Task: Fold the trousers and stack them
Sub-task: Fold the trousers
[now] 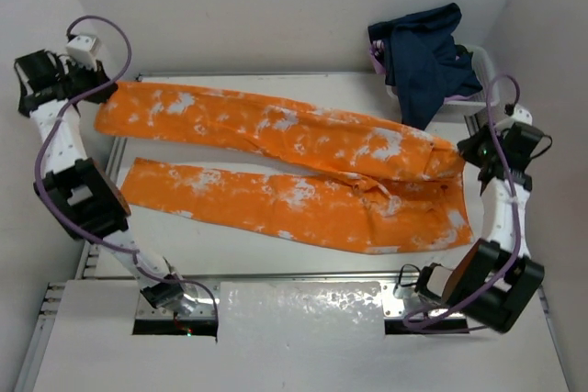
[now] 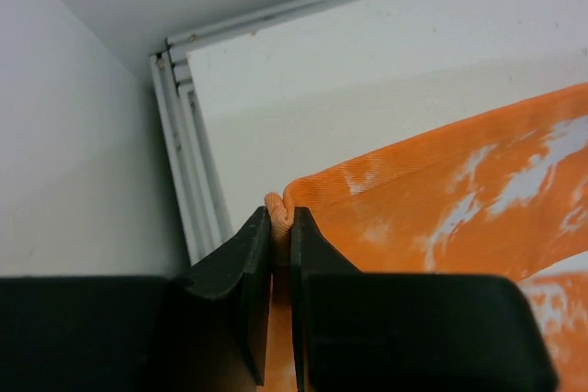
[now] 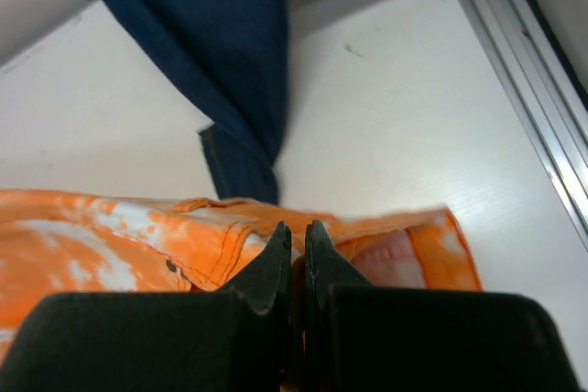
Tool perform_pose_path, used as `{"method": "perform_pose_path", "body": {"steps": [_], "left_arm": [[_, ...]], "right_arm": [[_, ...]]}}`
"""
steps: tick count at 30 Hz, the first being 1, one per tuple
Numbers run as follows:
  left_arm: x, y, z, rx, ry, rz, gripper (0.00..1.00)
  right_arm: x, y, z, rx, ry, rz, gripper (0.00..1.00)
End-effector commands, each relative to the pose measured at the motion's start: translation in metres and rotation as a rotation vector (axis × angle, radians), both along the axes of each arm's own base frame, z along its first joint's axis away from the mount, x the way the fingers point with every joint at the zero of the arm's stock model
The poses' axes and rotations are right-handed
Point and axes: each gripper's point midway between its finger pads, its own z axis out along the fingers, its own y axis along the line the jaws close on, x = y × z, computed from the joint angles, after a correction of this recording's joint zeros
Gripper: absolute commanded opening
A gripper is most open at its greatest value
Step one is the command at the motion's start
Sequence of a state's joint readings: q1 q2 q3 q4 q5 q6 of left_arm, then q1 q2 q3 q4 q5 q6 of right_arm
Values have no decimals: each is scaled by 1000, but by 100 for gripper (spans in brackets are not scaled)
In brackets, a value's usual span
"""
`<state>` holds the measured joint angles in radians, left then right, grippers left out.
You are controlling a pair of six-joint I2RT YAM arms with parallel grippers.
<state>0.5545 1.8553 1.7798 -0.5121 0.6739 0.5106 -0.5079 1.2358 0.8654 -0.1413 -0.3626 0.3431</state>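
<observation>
Left end effector (image 1: pixel 106 91), in the top view, sits at the far left corner of the counter (image 1: pixel 230 250), on the hem of the far leg of the trousers (image 1: pixel 303 172). The right end effector (image 1: pixel 464 149) sits at the right edge, on the far corner of the waist. The trousers lie with their long axis from left to right across the counter, hems at the left, waist at the right, and the two legs parted in a narrow V. So each of my arms is on one end of the far long side. I judge the coming move must carry this side toward the near edge, over the near leg. A dark blue garment (image 1: pixel 423 61) lies at the far right corner, just behind the waist.

From the left wrist, the left end effector (image 2: pixel 280 227) is clenched. A small fold of the orange hem corner is pinched between the jaws, close to the left rail of the counter.

From the right wrist, the right end effector (image 3: pixel 296 238) is clenched also, tips together at the waistband. The cloth seems pinched there, though the fingers hide the contact itself. The dark blue garment comes down to the waistband; I cannot tell if they touch.
</observation>
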Motion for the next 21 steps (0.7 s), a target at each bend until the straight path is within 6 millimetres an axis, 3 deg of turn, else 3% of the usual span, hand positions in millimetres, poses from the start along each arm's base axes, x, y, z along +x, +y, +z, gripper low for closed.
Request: {"method": "perform_pose_path", "body": {"steps": [1, 2, 3, 4, 5, 6, 7, 8, 9, 12, 15, 18, 21], "left_arm": [[-48, 13, -13, 57, -38, -76, 0], [-62, 14, -27, 108, -18, -113, 0], [-84, 17, -56, 80, 33, -108, 0], [-97, 17, -61, 95, 39, -110, 0], [-108, 18, -75, 106, 55, -121, 0], [-127, 14, -101, 67, 93, -132, 0], [-136, 9, -110, 75, 110, -156, 0], [-149, 1, -130, 67, 143, -182, 0], [-155, 2, -137, 69, 159, -177, 0], [-165, 10, -149, 59, 171, -132, 0], [-170, 16, -147, 54, 165, -129, 0], [-171, 17, -144, 57, 172, -147, 0], [-166, 18, -136, 51, 152, -146, 0]], "right_arm": [[-17, -12, 2, -83, -86, -68, 0], [-32, -9, -25, -60, -41, -95, 0], [-42, -16, -21, -61, -76, -158, 0], [-51, -24, -26, -59, -83, -219, 0], [-70, -32, -55, -40, -36, -318, 0], [-82, -40, -54, -17, -67, -404, 0], [-90, -44, -59, -14, -79, -453, 0], [-107, -48, -82, -10, -36, -541, 0], [-113, -47, -88, 19, -42, -583, 0], [-136, -49, -107, 45, -30, -717, 0], [-139, -44, -112, 56, -17, -700, 0], [-155, -41, -127, 70, 96, -745, 0], [-148, -38, -118, 86, 97, -710, 0]]}}
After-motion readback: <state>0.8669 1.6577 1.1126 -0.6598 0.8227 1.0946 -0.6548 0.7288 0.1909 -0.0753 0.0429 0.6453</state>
